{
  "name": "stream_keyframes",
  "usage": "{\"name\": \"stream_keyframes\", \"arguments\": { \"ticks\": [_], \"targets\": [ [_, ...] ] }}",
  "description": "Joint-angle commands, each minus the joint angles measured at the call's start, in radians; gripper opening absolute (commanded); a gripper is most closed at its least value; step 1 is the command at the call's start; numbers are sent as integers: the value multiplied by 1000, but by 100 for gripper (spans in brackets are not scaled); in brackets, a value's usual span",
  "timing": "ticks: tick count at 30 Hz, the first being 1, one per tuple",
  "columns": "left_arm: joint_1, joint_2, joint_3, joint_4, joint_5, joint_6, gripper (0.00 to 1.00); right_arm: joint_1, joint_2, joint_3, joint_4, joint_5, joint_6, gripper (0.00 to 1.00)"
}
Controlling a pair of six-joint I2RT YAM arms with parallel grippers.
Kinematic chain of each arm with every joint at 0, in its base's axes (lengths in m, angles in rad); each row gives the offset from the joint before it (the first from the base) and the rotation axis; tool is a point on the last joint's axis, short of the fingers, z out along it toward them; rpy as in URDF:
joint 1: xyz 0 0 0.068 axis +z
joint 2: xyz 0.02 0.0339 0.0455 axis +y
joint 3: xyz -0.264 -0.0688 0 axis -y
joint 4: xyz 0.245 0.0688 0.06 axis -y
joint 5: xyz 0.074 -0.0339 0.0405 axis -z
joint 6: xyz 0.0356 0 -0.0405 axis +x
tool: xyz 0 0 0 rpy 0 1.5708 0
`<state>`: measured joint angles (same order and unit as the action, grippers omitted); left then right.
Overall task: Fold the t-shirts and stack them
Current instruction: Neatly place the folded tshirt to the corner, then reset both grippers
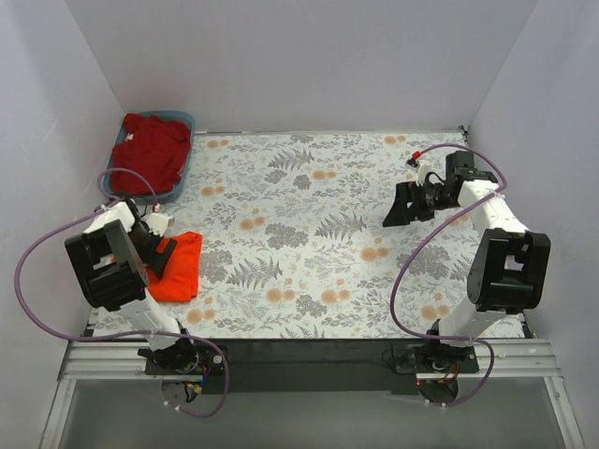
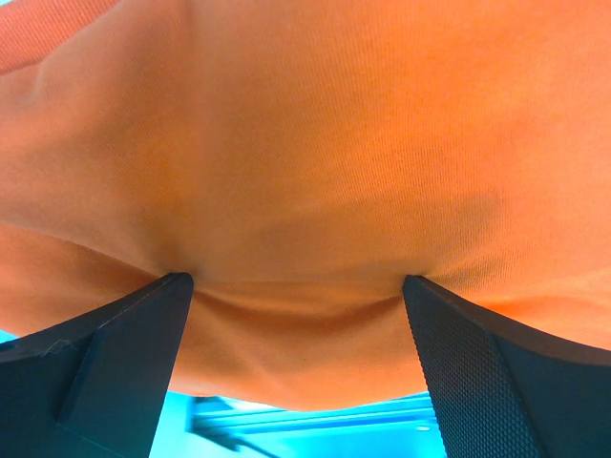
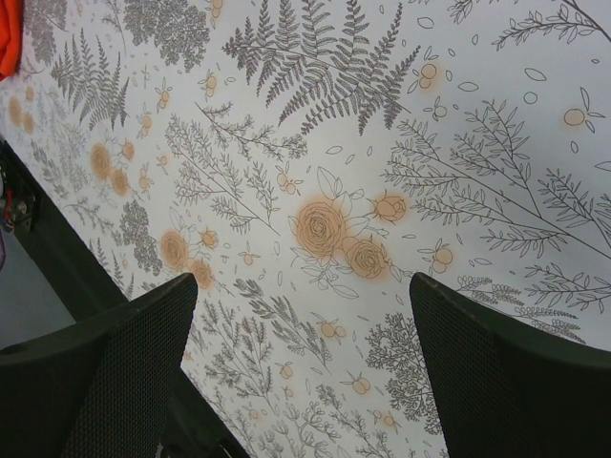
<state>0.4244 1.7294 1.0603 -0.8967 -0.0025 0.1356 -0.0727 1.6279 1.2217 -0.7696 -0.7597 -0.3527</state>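
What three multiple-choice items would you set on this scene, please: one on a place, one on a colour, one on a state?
1. Where does the crimson t-shirt lie? A) in the blue bin B) on a chair C) on the floor
2. What colour is the t-shirt under the left gripper? A) blue B) orange-red C) white
3. How do the right gripper's jaws stand? A) shut on cloth B) shut, empty C) open, empty
Answers: 1 A, it is heaped inside the bin; 2 B, orange cloth fills the left wrist view; 3 C, only patterned table shows between its spread fingers.
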Motion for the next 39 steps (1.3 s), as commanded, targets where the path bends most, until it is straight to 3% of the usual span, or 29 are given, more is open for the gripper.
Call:
{"name": "stream_keyframes", "arguments": {
  "ticks": [1, 11, 18, 23, 29, 32, 39],
  "targets": [
    [8, 56, 36, 134, -8, 156, 93, -6, -2, 35, -26, 3, -15, 98],
    [11, 167, 243, 18, 22, 32, 94, -6, -13, 28, -43, 4, -26, 98],
    [-4, 108, 556, -293, 145, -33, 94, -6, -17, 62, -53, -35, -12, 99],
    [-68, 50, 762, -354, 216, -218, 94, -6, -22, 71, -46, -49, -8, 98],
    [-262, -120, 594, -101, 298, -502, 94, -4, -46, 82, -30, 5, 6, 98],
    [-360, -131, 522, 8, 340, -637, 94, -6, -112, 46, 7, 81, 15, 98],
    [-593, -192, 216, 234, 294, -752, 95, -6, -227, -94, 43, 168, 0, 98]
  ]
}}
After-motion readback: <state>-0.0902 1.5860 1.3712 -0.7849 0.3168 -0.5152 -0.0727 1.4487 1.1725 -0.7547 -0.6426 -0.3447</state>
